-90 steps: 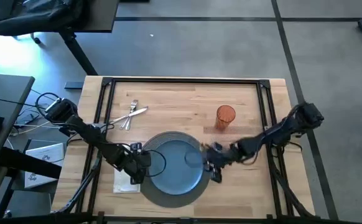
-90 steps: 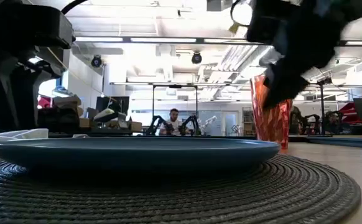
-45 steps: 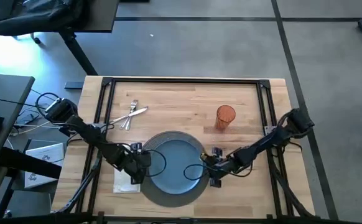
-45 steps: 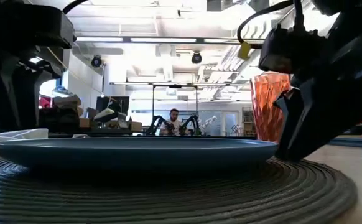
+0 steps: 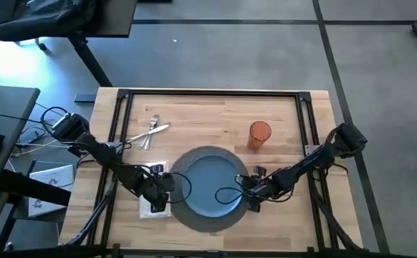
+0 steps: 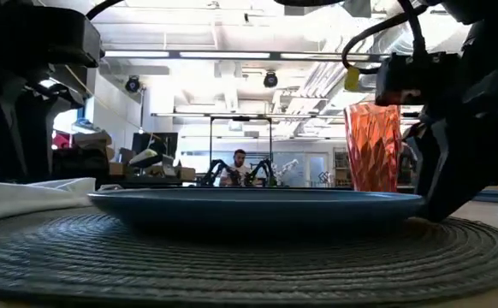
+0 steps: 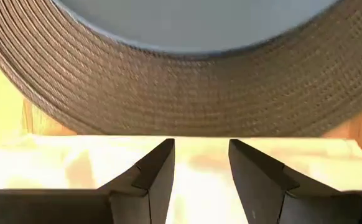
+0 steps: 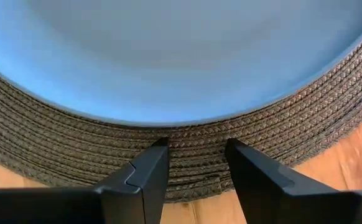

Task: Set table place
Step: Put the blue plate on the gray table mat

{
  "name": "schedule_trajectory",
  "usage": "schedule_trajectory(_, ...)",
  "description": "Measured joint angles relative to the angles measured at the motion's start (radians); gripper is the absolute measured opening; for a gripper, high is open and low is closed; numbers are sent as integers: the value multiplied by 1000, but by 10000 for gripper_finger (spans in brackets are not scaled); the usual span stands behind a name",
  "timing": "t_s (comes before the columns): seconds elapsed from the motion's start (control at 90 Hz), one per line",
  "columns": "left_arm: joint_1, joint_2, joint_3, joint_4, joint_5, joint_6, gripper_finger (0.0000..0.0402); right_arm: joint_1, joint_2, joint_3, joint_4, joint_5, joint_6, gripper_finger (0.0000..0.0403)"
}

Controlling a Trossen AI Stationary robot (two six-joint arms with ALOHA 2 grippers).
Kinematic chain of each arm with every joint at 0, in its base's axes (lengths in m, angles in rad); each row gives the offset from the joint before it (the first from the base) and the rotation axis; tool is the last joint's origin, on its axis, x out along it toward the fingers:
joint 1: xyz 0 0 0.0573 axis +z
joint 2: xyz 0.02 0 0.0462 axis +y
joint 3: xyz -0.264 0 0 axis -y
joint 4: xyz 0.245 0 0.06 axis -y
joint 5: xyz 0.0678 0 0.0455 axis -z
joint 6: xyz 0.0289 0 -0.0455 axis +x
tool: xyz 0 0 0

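Since the earlier frames, the round dark grey woven placemat [image 5: 212, 222] and the blue plate [image 5: 210, 188] on it have shifted toward the right side of the tabletop [image 5: 208, 115], along with the white napkin [image 5: 153, 208] at the left, and the right end effector [image 5: 250, 195] has come down onto the mat's right rim. In its wrist view both dark fingers [image 8: 145, 177] sit apart with the woven rim of the placemat [image 8: 193, 149] running between them just short of the plate's edge [image 8: 187, 56]; whether they actually pinch the rim cannot be told. The left end effector [image 5: 158, 192] hovers over the napkin [image 7: 63, 165] just beside the mat's left rim [image 7: 168, 93], its fingers spread and empty. The placemat lies near the front edge of the tabletop, roughly midway between the two arms. Farther back stand an orange faceted tumbler [image 5: 259, 135], upright and well apart from the plate, and a crossed fork and knife [image 5: 151, 133] toward the left. From table height, the plate [image 6: 257, 205] rests flat on the mat [image 6: 249, 261] with the tumbler [image 6: 372, 145] behind it.
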Motion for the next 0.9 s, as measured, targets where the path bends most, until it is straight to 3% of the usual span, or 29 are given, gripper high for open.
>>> schedule_trajectory(0.289,1,0,0,27,-3,4,137,5,-108,9,-62,-16,24,148)
schedule_trajectory(0.544,2,0,0,30,-2,10,137,5,-68,7,-84,-13,-55,148)
schedule_trajectory(0.9,2,0,-1,31,-2,11,137,-14,-56,9,52,35,-101,148)
